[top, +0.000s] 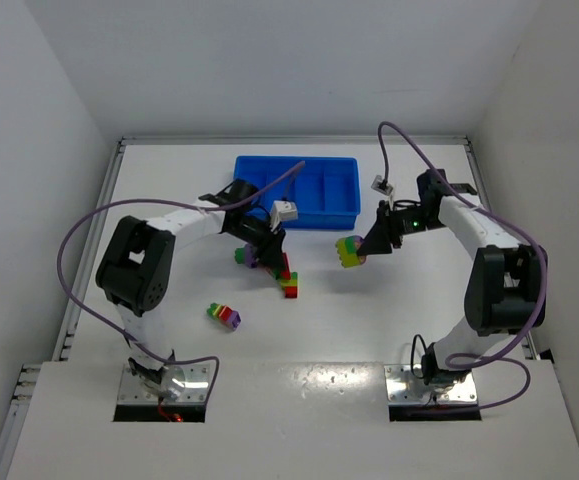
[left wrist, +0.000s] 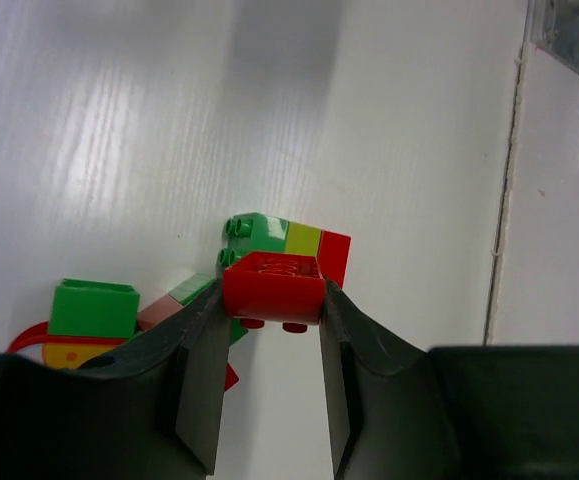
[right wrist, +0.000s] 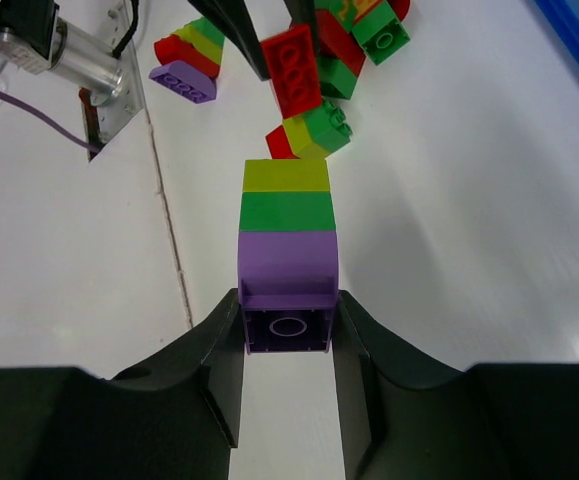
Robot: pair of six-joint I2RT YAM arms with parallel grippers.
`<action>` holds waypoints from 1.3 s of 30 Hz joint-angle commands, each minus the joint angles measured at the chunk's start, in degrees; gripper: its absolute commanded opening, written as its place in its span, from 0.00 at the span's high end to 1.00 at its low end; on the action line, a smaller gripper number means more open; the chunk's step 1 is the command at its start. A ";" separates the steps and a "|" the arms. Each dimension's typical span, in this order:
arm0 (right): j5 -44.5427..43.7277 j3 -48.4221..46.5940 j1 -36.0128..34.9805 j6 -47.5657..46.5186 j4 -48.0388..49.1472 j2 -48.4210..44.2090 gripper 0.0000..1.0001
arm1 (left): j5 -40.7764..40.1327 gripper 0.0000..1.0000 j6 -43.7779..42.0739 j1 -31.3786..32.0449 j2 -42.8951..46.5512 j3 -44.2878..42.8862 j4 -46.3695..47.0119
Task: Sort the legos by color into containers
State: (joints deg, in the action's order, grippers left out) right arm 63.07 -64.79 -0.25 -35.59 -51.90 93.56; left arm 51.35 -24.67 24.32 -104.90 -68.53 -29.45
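Note:
My left gripper (top: pixel 271 252) is shut on a red lego brick (left wrist: pixel 272 290), held just above the table in front of the blue tray (top: pixel 341 215). Beneath and in front of it lies a green-yellow-red stack (left wrist: pixel 287 238), also seen from above (top: pixel 289 284). My right gripper (top: pixel 369 246) is shut on the purple end of a purple-green-yellow stack (right wrist: pixel 287 225), held off the table right of centre. The right wrist view shows the red brick (right wrist: pixel 294 70) between the left fingers. A green brick (left wrist: pixel 94 307) sits on yellow and red pieces to the left.
A separate multicolour stack (top: pixel 224 316) lies nearer the left arm's base, also in the right wrist view (right wrist: pixel 184 62). A green and purple piece (top: pixel 243 256) lies under the left arm. The tray's compartments look empty. White walls enclose the table.

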 commanded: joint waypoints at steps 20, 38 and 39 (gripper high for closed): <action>-1.19 -2.97 0.34 6.06 5.67 -1.63 1.00 | -46.50 0.99 19.47 -5.69 -10.23 -29.46 12.75; -2.86 -4.02 0.87 8.26 8.48 -0.48 1.00 | -55.92 0.45 22.56 -5.16 -20.78 -38.96 12.23; -2.86 -4.55 0.87 8.78 8.48 0.21 1.00 | -55.92 0.41 23.08 -5.16 -20.78 -38.96 12.23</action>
State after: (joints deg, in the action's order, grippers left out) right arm 58.65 -66.15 0.30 -27.81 -45.84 93.56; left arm -4.43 -3.33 18.44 -124.97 -105.80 -17.54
